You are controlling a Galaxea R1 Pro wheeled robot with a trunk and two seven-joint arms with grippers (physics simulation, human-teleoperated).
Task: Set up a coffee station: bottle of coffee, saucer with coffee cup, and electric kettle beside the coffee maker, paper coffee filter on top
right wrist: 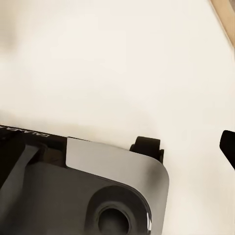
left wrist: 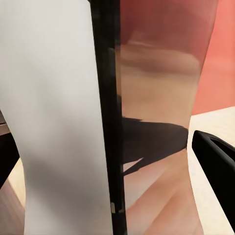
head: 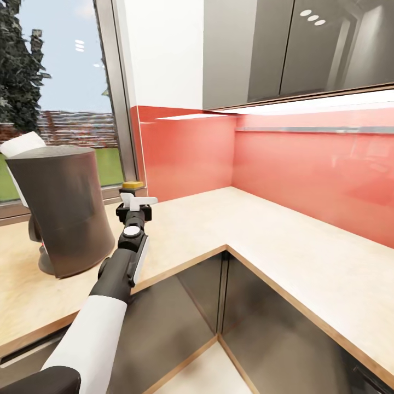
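The coffee maker [head: 60, 208], a dark grey column with a white upper part, stands on the kitchen countertop [head: 262, 230] at the left by the window. To its right, my left gripper [head: 137, 201] is shut on the bottle of coffee [head: 133, 185]. Just the yellow cap shows above the white fingers. In the left wrist view the bottle's pale label [left wrist: 63, 122] and its body sit between the black fingers [left wrist: 215, 161]. Whether the bottle rests on the counter is hidden. My right gripper [right wrist: 117, 156] hangs open over the pale floor beside the robot's grey base [right wrist: 98, 186], with one finger [right wrist: 228, 147] showing.
The counter is L-shaped, with a red backsplash [head: 306, 175] behind it and glossy grey wall cabinets [head: 306, 49] above. Dark cabinet fronts [head: 273, 328] meet in a corner below. A window [head: 54, 98] stands behind the coffee maker. The counter's right run is bare.
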